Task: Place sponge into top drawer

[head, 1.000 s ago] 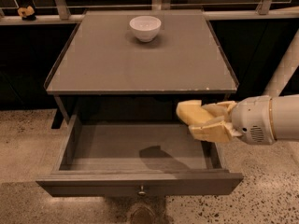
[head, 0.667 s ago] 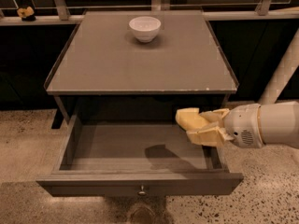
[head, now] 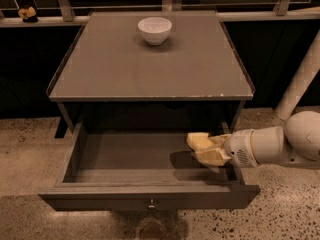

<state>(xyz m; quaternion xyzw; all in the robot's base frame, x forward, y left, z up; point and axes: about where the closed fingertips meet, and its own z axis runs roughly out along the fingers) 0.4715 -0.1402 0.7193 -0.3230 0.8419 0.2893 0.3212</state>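
Step in hand: the placement. Gripper (head: 209, 151) hangs inside the open top drawer (head: 150, 195), at its 3 o'clock side, with the arm reaching in from 3 o'clock. It looks clamped on the sponge (head: 198, 140), which seems just above the drawer floor. Next: lower slightly, release, and retract clear of the right drawer wall. White bowl (head: 154, 30) sits at 12 o'clock on the tabletop, out of the way.

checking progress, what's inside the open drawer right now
In the drawer, only the gripper holding the sponge at its right side shows. The floor under them and the dark back are visible.
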